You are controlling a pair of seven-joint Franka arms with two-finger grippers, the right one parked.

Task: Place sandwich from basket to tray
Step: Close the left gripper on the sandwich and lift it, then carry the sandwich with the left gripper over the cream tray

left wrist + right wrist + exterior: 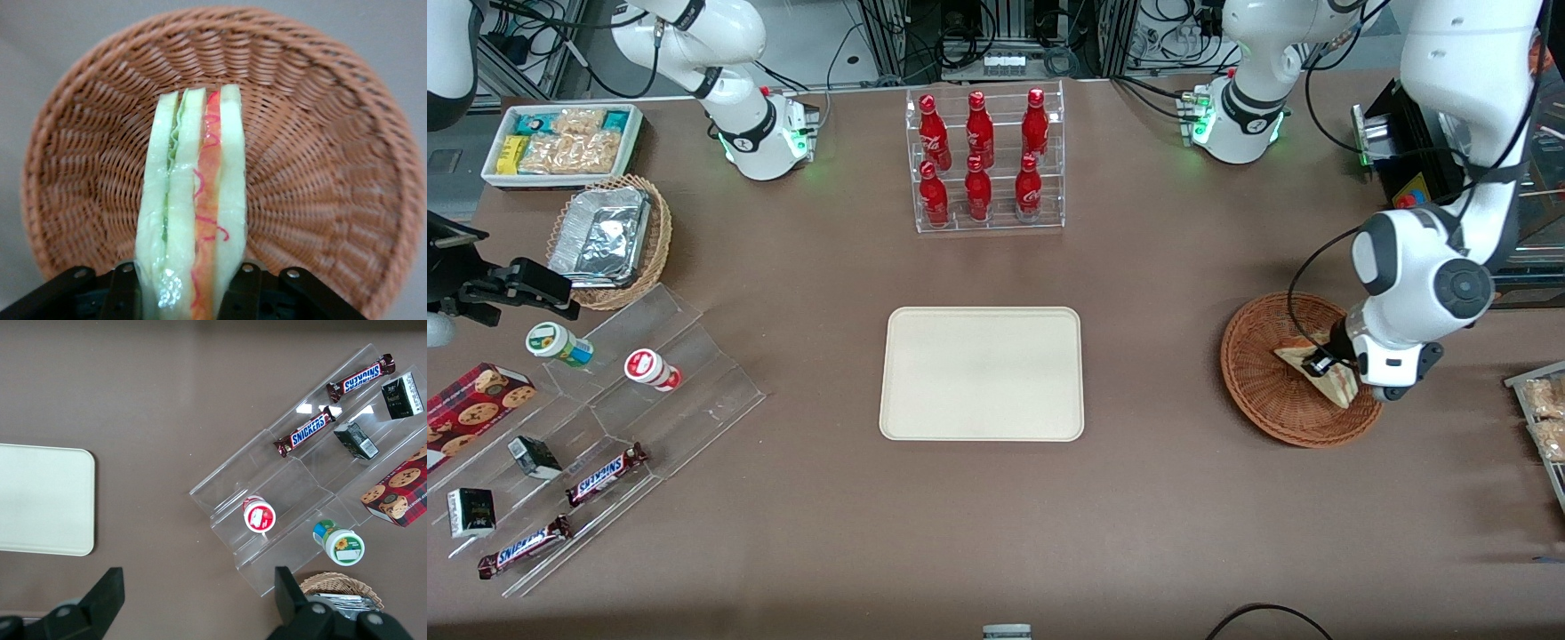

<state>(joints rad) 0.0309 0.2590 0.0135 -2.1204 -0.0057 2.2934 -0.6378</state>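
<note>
The sandwich (1325, 373) is a pale bread wedge with green, pink and red filling; it stands on edge in the reddish-brown wicker basket (1263, 391) toward the working arm's end of the table. My left gripper (1329, 366) is down in the basket, shut on the sandwich. In the left wrist view the sandwich (193, 213) shows its layered cut edge, squeezed between the two black fingers (248, 293), with the basket (320, 167) weave all around it. The cream tray (983, 373) lies flat and bare at the table's middle, also seen as the tray (40, 500) in the right wrist view.
A clear rack of red bottles (984, 160) stands farther from the front camera than the tray. Toward the parked arm's end are a clear stepped stand (605, 427) with snack bars and cups, a tan basket of foil containers (612, 240) and a white snack bin (560, 142).
</note>
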